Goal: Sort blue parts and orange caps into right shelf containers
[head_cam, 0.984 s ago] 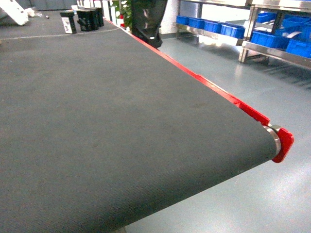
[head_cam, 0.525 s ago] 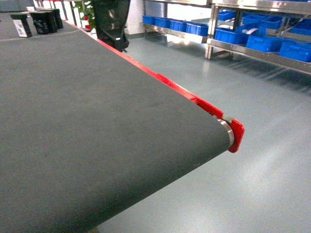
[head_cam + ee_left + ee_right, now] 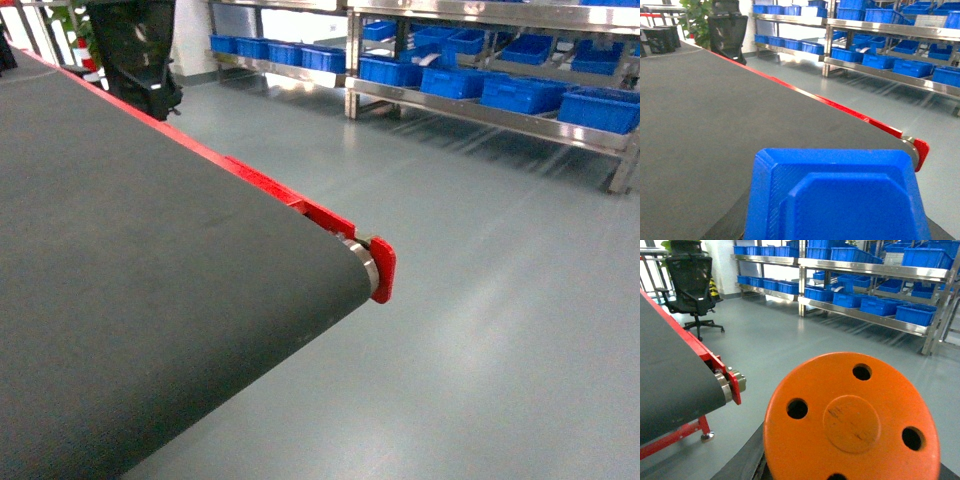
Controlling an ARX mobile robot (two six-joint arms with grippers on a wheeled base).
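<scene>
— Where did you have the parts?
— A blue part (image 3: 837,197) filled your left wrist view and an orange cap (image 3: 852,420) your right; little of either tool showed, so I couldn't tell their grip.
— And the bins (image 3: 520,92)?
— Far right on the shelf (image 3: 480,112), well apart from the surface (image 3: 150,300). You had delivered nothing yet.

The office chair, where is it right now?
The black office chair stands on the grey floor at the upper left of the right wrist view, just beyond the conveyor's red edge and left of the steel shelves holding blue bins.
</scene>
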